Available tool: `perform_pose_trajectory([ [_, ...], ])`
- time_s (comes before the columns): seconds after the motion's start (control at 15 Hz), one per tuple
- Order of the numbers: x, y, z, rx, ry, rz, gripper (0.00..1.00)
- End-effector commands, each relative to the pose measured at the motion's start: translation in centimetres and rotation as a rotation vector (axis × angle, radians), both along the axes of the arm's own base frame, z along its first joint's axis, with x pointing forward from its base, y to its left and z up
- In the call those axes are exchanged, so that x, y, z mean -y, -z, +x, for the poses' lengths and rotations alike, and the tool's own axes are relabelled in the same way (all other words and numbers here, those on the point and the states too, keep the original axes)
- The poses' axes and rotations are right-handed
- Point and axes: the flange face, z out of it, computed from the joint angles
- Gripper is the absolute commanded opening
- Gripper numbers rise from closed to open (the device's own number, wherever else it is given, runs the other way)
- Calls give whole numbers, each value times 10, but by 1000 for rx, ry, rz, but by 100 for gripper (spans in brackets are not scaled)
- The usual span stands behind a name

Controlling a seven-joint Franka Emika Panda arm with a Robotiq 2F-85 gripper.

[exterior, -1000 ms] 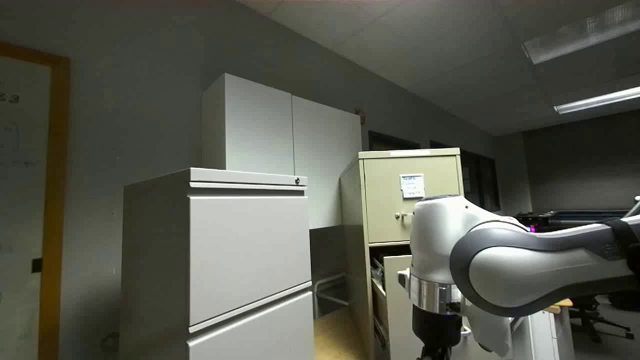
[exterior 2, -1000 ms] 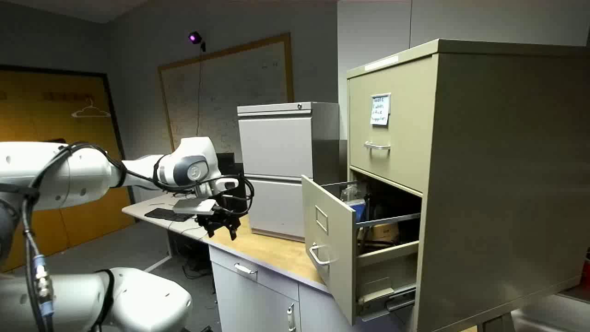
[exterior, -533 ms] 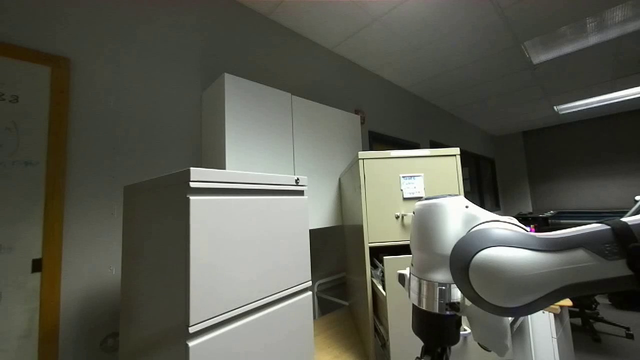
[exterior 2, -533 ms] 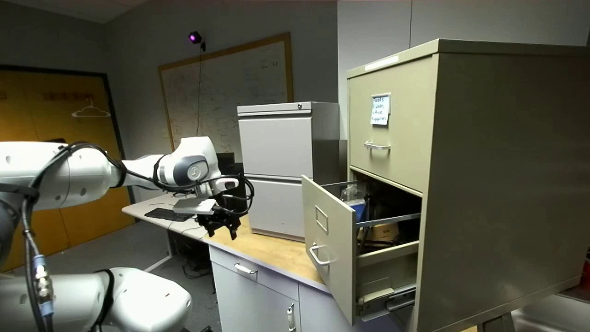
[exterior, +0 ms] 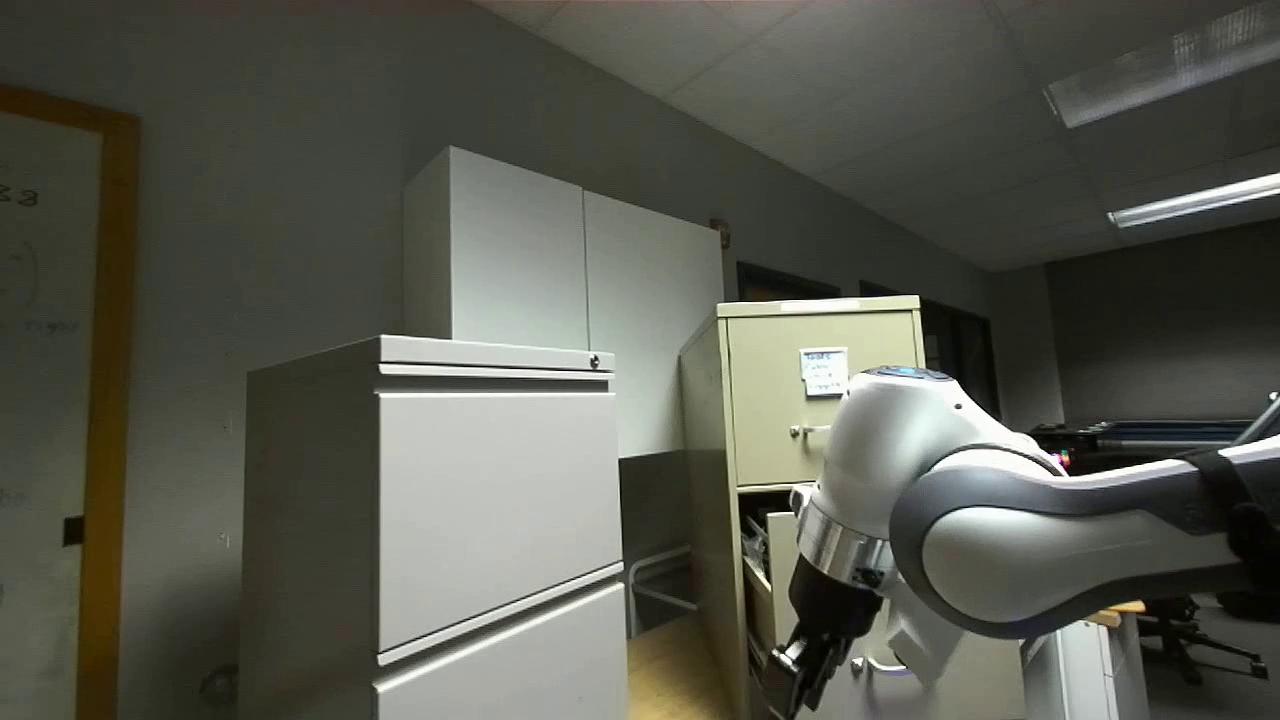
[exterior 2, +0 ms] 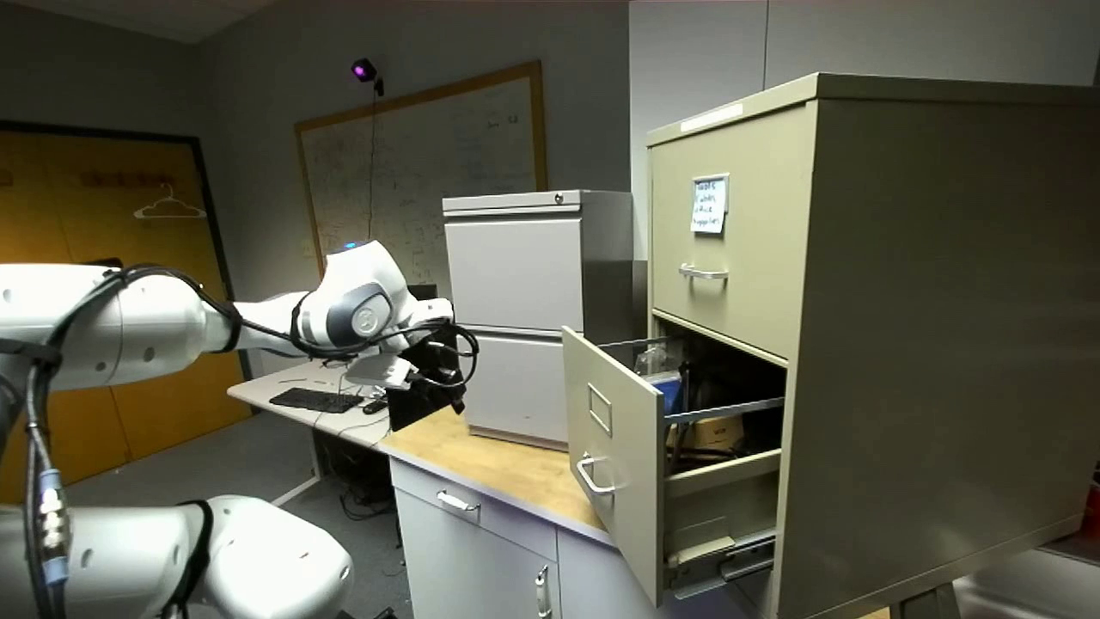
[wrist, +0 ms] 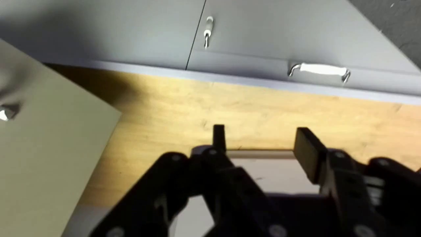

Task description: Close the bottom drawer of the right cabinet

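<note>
Btm drawer (exterior 2: 626,460) out, L of empty end effector (wrist: 261,142) in wrist view, jaws well apart

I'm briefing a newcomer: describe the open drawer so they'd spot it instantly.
Find the beige filing cabinet beside the light-grey cabinet. Below its shut, labelled top drawer is the open drawer. Unlike its neighbours, it juts out, a blue item showing inside.

White rounded arm (exterior: 1030,555), grey joint casing (exterior: 960,487), silver wrist ring (exterior: 847,548), black straps (exterior 2: 199,554), black cables (exterior 2: 137,273) with light-blue-ended metal connector (exterior 2: 53,520), black gripper (wrist: 260,140) with round screws (wrist: 277,230).
</note>
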Motion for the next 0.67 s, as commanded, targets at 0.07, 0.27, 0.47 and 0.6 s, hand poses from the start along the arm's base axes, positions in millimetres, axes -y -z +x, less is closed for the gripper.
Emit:
perform_pose_trajectory([
  [0.07,36,-15,26,181,175,-24,20],
  [0.27,72,-15,38,262,317,-41,0],
  [0.47,107,-10,44,283,451,-56,0],
  [0.6,124,-5,44,283,522,-65,0],
])
